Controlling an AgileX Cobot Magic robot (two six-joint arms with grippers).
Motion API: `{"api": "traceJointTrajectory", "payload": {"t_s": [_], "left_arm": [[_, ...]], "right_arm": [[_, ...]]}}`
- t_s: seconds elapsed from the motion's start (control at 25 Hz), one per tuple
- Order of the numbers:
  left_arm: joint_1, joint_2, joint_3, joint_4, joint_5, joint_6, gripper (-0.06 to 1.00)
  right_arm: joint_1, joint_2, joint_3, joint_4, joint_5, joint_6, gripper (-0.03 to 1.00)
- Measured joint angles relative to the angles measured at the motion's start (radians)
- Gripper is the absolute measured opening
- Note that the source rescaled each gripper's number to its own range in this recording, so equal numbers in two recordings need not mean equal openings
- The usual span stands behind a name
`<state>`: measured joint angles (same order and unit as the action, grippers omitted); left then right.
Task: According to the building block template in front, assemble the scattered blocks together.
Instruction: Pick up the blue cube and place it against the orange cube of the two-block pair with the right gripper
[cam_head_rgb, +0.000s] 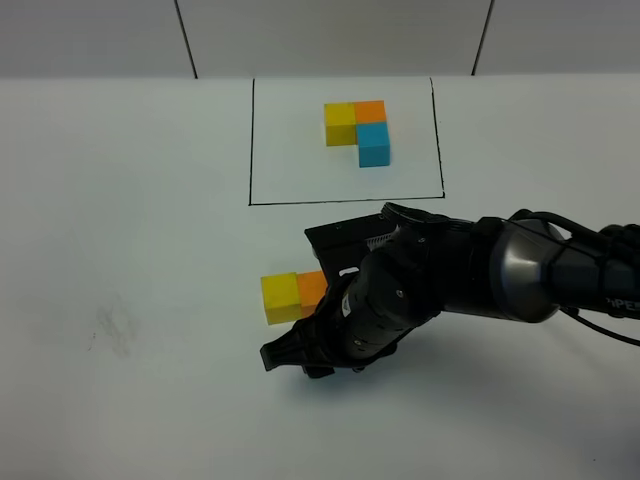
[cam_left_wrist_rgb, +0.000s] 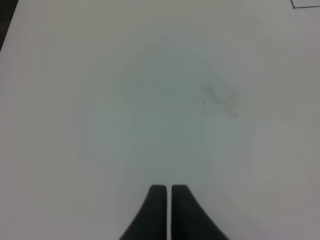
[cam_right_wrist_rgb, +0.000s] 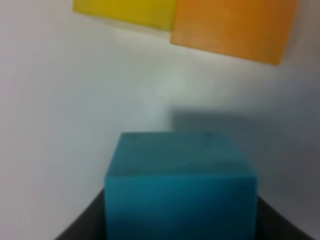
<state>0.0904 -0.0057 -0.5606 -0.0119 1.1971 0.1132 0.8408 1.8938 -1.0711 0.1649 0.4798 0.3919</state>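
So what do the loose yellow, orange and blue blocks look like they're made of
The yellow block, orange block and blue block look like painted wood or dense foam, though I cannot tell which. Their faces are flat, evenly coloured and matte with no glare, and the edges are crisp. The blue one sits between the right gripper's dark fingers.

From the high camera, the right gripper (cam_head_rgb: 300, 355) and its arm cover part of the orange cube (cam_head_rgb: 312, 288); much of it shows beside the yellow cube (cam_head_rgb: 281, 297). The light blue cube (cam_right_wrist_rgb: 180, 187) is hidden there altogether. Up close on the right wrist, everything's blurred, both far cubes cut off by the frame edge, fingers barely showing.
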Motion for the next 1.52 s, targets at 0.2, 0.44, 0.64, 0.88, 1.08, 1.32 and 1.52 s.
{"api": "traceJointTrajectory", "payload": {"t_s": [0.2,0.44,0.64,0.88,1.08,1.32,1.52], "left_arm": [[0.0,0.0,0.0,0.0,0.0,0.0,0.0],[0.0,0.0,0.0,0.0,0.0,0.0,0.0],[0.0,0.0,0.0,0.0,0.0,0.0,0.0],[0.0,0.0,0.0,0.0,0.0,0.002,0.0],[0.0,0.0,0.0,0.001,0.0,0.002,0.0],[0.0,0.0,0.0,0.001,0.0,0.002,0.0],[0.0,0.0,0.0,0.001,0.0,0.002,0.0]], "right_arm": [[0.0,0.037,-0.027,-0.029,0.018,0.022,0.47],[0.0,0.062,-0.037,-0.057,0.02,0.026,0.47],[0.0,0.11,-0.063,-0.099,0.039,0.036,0.47],[0.0,0.116,-0.09,-0.185,0.06,0.094,0.47],[0.0,0.116,-0.101,-0.219,0.069,0.12,0.47],[0.0,0.116,-0.101,-0.222,0.068,0.13,0.47],[0.0,0.116,-0.103,-0.222,0.063,0.134,0.47]]}}
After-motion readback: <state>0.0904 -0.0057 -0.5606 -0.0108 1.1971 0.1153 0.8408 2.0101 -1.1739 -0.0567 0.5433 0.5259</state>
